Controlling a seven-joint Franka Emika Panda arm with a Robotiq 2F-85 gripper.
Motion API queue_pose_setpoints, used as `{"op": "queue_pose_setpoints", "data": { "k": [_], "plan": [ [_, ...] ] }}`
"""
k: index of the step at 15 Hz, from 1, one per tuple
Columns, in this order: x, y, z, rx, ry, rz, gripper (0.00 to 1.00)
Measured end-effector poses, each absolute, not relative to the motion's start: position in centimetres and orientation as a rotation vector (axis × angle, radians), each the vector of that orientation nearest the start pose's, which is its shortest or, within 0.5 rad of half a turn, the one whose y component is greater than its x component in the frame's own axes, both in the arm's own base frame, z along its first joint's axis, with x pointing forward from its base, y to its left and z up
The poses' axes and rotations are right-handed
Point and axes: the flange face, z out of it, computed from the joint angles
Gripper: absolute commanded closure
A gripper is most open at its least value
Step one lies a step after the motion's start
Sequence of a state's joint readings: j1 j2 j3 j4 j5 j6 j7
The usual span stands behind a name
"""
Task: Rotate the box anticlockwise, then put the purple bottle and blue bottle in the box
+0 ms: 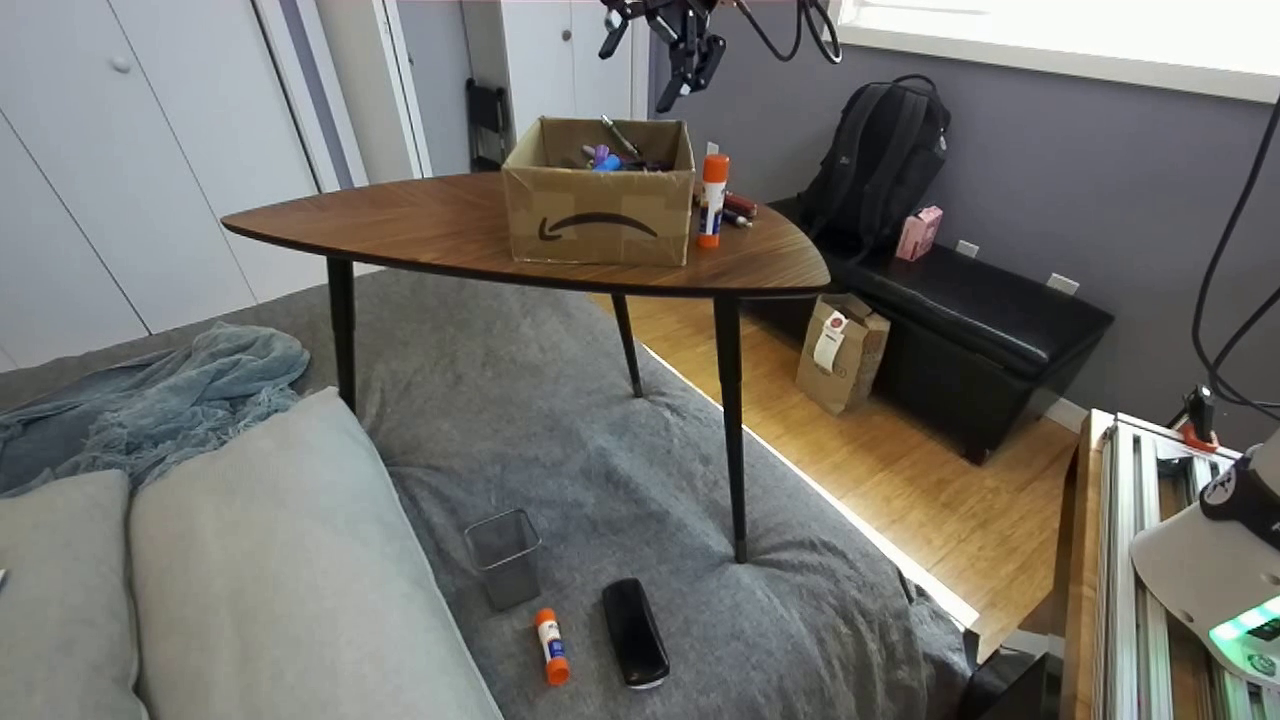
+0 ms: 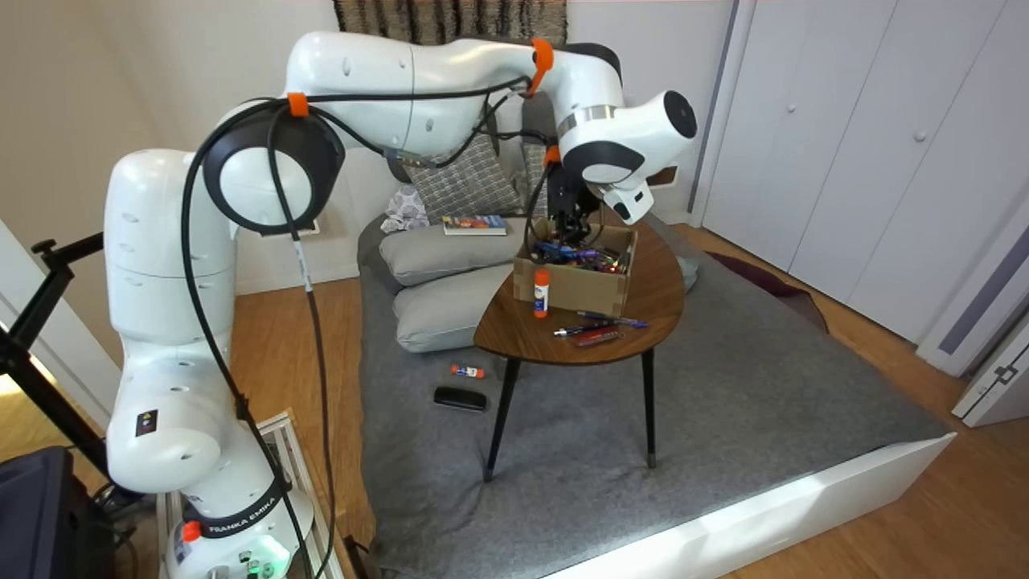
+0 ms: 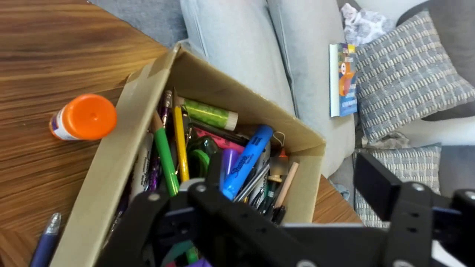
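Note:
An open brown cardboard box (image 1: 600, 195) with a dark printed arrow on its side stands on a wooden table. It also shows in an exterior view (image 2: 575, 288) and in the wrist view (image 3: 109, 178). It holds several pens, pencils and markers, among them a blue marker (image 3: 246, 161) and a purple marker (image 3: 229, 160). No purple bottle or blue bottle shows; they are hidden or out of view. My gripper (image 3: 295, 172) is open, its fingers wide apart with nothing between them. It hangs above the box in both exterior views (image 1: 637, 76) (image 2: 572, 229).
An orange-capped glue stick (image 2: 541, 293) stands upright close beside the box. Several pens (image 2: 599, 328) lie near the table's rounded edge (image 2: 579, 361). On the bed below are a mesh cup (image 1: 505, 560), a lying glue stick (image 1: 551, 645) and a black case (image 1: 635, 632).

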State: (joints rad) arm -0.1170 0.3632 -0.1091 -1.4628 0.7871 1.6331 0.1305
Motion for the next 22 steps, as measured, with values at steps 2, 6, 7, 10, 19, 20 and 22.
{"op": "queue_pose_setpoints", "data": {
  "k": [2, 6, 7, 10, 19, 20, 22],
  "plan": [
    [64.7, -4.6, 51.3, -2.421, 0.496, 0.152, 0.00],
    [62.0, 0.5, 55.3, -2.635, 0.332, 0.113, 0.00],
    [61.2, 1.7, 55.8, -2.691, 0.290, 0.111, 0.00],
    [58.8, 5.3, 56.1, -2.861, 0.177, 0.087, 0.00],
    [51.2, 11.2, 52.2, -3.270, -0.127, -0.132, 0.00],
    [50.2, 11.0, 52.0, -3.282, -0.132, -0.176, 0.00],
    [48.4, 10.3, 51.7, -3.278, -0.123, -0.244, 0.00]
  ]
}}
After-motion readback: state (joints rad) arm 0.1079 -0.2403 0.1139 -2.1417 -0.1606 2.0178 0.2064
